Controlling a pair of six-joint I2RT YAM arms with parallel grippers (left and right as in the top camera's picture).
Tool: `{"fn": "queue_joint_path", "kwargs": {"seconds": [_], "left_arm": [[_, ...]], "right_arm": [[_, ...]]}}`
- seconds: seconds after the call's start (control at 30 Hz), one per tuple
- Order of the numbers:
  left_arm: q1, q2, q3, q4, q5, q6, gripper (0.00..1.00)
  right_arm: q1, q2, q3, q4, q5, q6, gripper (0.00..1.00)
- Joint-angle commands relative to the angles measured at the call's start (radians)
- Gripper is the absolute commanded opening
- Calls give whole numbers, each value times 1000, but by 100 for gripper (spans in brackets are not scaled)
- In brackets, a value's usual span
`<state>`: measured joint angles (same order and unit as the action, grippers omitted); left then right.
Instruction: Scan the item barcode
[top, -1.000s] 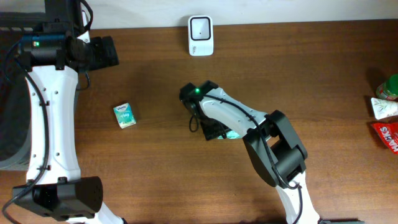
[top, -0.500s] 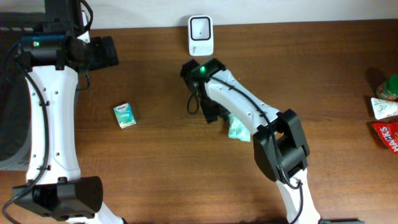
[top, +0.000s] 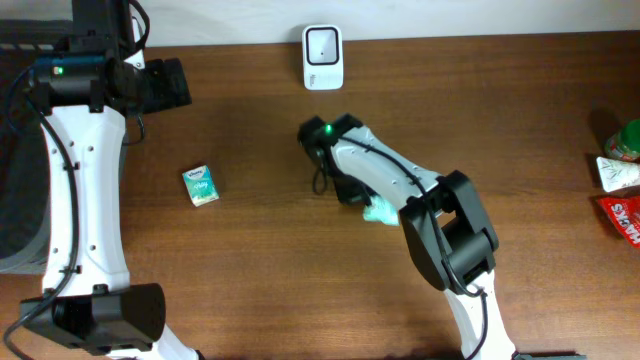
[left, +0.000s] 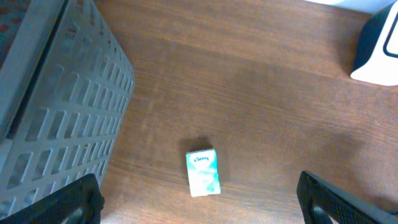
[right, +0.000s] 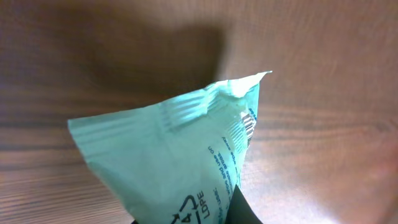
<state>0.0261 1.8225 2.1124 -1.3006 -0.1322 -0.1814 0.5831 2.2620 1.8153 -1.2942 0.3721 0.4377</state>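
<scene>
Right pincer (top: 358, 197): clenched on a teal packet (right: 180, 155), part of its barcode showing.
Left pincer (top: 170, 85): spread wide, holding nothing.
Scanner (top: 322, 57): white, at the counter's (top: 250, 260) far edge.

The right arm (top: 385, 172) has shifted. Half a second back its green-lit joint sat close under the scanner (top: 322, 57) at the desk's far edge; now it is drawn a little back toward the near edge, though it stays farther out than a second ago. The right gripper (top: 360, 198), spread wide a second ago, now has its fingers (right: 241, 210) pinched on the mint-green packet (top: 381, 211), which shows more from under the arm than before.
</scene>
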Motion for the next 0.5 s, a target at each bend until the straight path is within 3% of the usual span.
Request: {"fn": "queue_joint_path", "kwargs": {"seconds": [0.0, 0.1, 0.2, 0.27, 0.4, 0.47], "left_arm": [[-4, -2, 14, -2, -7, -12, 99], [-4, -2, 14, -2, -7, -12, 99], [-4, -2, 14, -2, -7, -12, 99], [-4, -2, 14, -2, -7, -12, 99], [-4, -2, 14, -2, -7, -12, 99], [-4, -2, 14, -2, -7, -12, 99]], "right_arm": [[-62, -13, 195, -11, -371, -124, 10], [-171, -10, 245, 28, -922, -242, 11], [-231, 7, 189, 71, -1215, -326, 11], [-254, 10, 99, 133, -1295, -330, 12], [-333, 15, -81, 266, -1300, -302, 34], [-375, 18, -119, 270, -1235, -298, 39]]}}
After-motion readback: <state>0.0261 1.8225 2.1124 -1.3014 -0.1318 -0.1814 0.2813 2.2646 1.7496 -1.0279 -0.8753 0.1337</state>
